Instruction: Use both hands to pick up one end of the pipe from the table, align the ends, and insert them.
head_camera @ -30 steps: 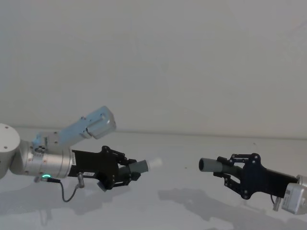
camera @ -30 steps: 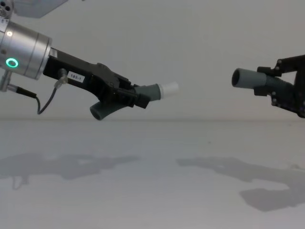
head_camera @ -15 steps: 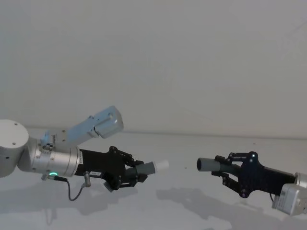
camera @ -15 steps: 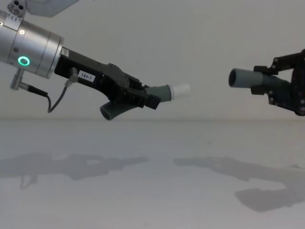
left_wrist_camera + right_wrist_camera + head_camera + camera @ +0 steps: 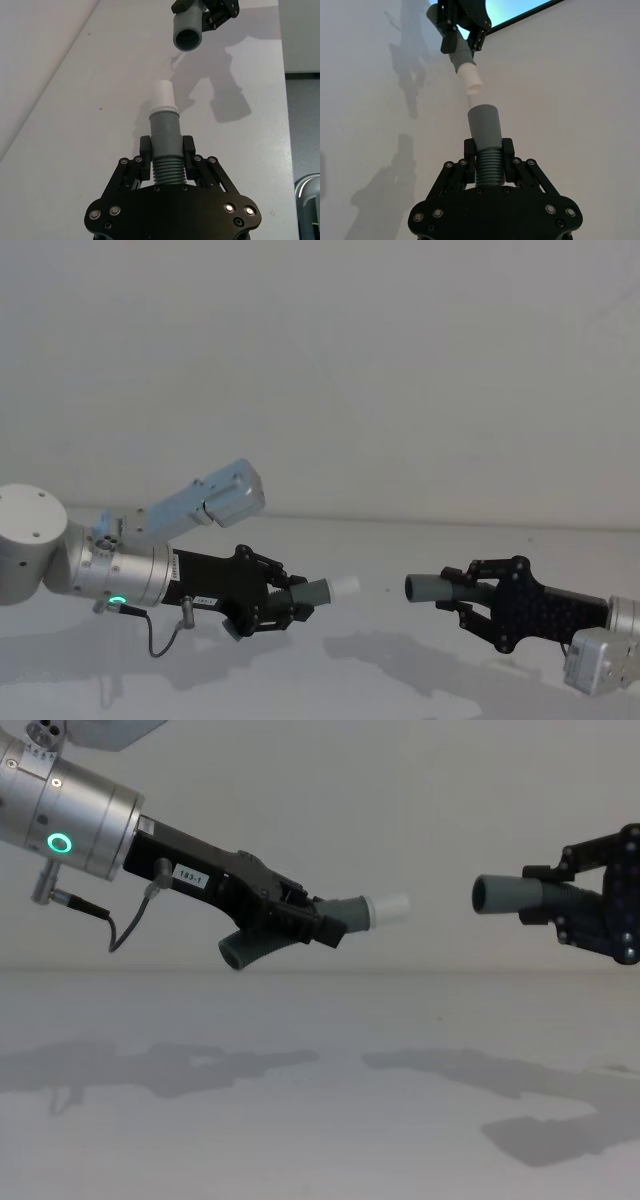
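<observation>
My left gripper (image 5: 272, 600) is shut on one grey pipe piece (image 5: 318, 592), held above the table (image 5: 380, 540). Its white tip (image 5: 390, 907) points right, towards the other piece. My right gripper (image 5: 472, 598) is shut on the other pipe piece (image 5: 440, 587), whose open mouth (image 5: 482, 894) faces left. In the chest view a short gap separates the two ends, with the mouth slightly higher than the tip. The left wrist view has the white tip (image 5: 163, 95) pointing near the mouth (image 5: 187, 37). From the right wrist, the other piece (image 5: 485, 125) faces the tip (image 5: 471, 82).
A light-blue camera housing (image 5: 215, 495) rides on top of the left arm. A thin cable (image 5: 125, 925) hangs under the left wrist. The table (image 5: 320, 1120) below carries the arms' shadows. A plain wall stands behind.
The left gripper has moved right with the white-tipped piece and the right gripper has moved left with the other piece. The gap between the ends has narrowed.
</observation>
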Controlling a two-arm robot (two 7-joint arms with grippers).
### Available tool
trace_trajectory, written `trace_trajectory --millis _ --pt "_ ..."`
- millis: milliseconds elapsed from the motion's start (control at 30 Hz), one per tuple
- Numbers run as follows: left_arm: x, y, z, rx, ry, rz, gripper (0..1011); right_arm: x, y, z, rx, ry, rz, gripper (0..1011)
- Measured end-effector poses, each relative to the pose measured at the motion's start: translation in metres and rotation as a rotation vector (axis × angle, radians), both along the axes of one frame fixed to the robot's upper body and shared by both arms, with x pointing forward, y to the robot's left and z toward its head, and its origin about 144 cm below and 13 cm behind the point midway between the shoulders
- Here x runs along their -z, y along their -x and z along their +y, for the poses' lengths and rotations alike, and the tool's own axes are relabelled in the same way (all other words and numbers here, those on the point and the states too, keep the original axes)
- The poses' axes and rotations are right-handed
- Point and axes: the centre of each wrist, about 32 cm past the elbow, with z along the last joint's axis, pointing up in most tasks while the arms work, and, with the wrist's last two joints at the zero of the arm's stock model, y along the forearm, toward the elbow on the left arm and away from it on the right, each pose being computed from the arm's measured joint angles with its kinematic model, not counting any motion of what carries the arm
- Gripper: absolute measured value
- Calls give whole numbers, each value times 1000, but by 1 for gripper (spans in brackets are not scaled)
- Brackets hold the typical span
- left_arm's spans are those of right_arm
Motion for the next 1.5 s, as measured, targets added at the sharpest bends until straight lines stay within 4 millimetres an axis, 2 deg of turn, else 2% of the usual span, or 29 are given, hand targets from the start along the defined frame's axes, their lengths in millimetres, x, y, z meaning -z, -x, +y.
trace_trajectory --millis 933,1500 --pt "-1 -14 -11 41 2 13 336 -13 -7 12 -2 44 -20 286" --pt "-3 -15 -17 54 1 10 336 -16 -8 15 -8 65 -16 286"
